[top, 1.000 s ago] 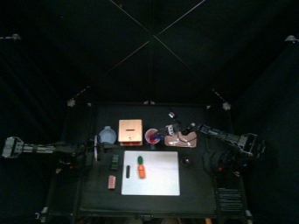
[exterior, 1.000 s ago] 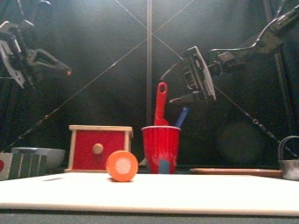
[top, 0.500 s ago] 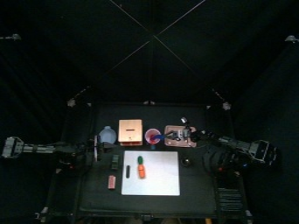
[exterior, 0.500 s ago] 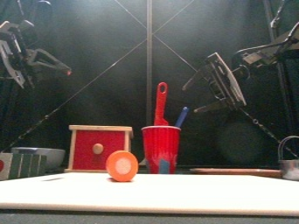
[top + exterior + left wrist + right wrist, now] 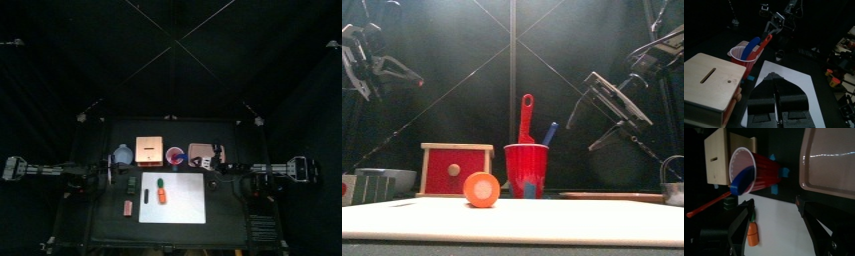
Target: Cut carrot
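Black curtains on all sides, one small black table (image 5: 100,215) in the middle. On it one white cutting board (image 5: 187,205), and one carrot (image 5: 159,190) lying on the board near its left edge in the top view, green tip toward the far side. Front view shows the carrot (image 5: 481,188) end-on, an orange disc resting on the board (image 5: 543,222). One salmon-pink bar (image 5: 128,208) on the bare table left of the board, apart from it.

Behind the board, counted: one wooden box (image 5: 148,150) with a slot in its top, one red cup (image 5: 527,170) holding two utensils, a red one (image 5: 525,118) and a blue one (image 5: 548,133), one flat tray (image 5: 203,153) to the right of the cup, one blue-grey bowl (image 5: 122,156) left of the box. One metal pot (image 5: 672,180) at the front view's right edge.

Two arms. Left gripper (image 5: 777,100) jaws pressed together, holding nothing, raised at the table's left side. Right gripper (image 5: 616,108) jaws spread wide, empty, up in the air right of the cup, tilted. Right wrist view has the carrot (image 5: 751,230) between its jaws' lines of sight, not touched.
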